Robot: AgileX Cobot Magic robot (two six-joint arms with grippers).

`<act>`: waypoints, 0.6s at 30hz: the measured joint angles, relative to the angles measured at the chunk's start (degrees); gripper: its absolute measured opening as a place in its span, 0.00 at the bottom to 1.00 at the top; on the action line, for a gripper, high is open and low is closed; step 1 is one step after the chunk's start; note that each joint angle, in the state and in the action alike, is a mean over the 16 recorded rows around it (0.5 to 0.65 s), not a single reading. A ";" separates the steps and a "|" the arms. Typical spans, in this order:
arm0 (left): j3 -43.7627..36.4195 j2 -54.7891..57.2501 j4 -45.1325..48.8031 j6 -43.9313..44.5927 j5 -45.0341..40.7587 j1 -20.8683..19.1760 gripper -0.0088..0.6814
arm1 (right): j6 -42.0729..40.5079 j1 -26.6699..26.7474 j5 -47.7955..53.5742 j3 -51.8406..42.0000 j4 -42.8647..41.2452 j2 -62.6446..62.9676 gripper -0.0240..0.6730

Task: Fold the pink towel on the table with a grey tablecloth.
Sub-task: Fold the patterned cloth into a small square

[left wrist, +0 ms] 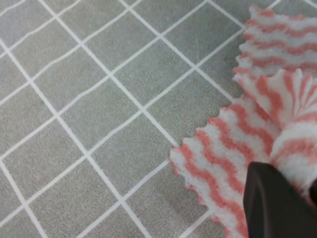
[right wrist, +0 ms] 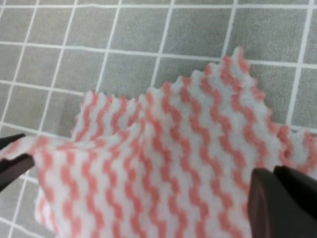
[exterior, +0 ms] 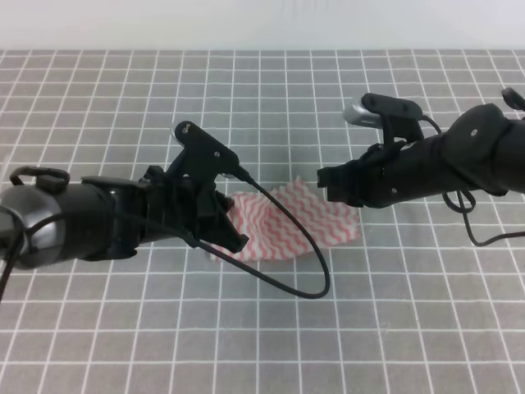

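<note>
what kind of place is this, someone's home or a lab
Most likely a lab test bench: the table with a grey tablecloth carries a white measuring grid, two black robot arms work over it, and only the pink towel lies there.

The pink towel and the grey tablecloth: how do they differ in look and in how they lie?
The pink towel has wavy pink-and-white stripes; the grey tablecloth has straight thin white grid lines on grey. The towel's edges are scalloped and in sight; the tablecloth runs past the picture edges. The towel lies rumpled, with raised folds in the wrist views; the tablecloth lies flat. Both are cloth.
</note>
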State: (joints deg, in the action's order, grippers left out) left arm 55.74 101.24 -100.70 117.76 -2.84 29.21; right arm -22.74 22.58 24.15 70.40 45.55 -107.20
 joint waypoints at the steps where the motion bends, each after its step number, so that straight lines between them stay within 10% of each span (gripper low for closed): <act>1: 0.00 0.07 0.03 0.00 0.04 0.00 0.01 | 0.01 -0.01 -0.10 0.31 -0.04 -0.27 0.13; 18: 0.00 0.26 0.10 0.07 0.44 0.01 0.01 | 0.01 0.01 4.45 17.15 -1.11 -12.32 0.44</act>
State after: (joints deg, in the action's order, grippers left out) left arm 55.73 101.50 -100.60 117.83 -2.40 29.21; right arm -22.73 22.58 28.61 87.56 44.44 -119.53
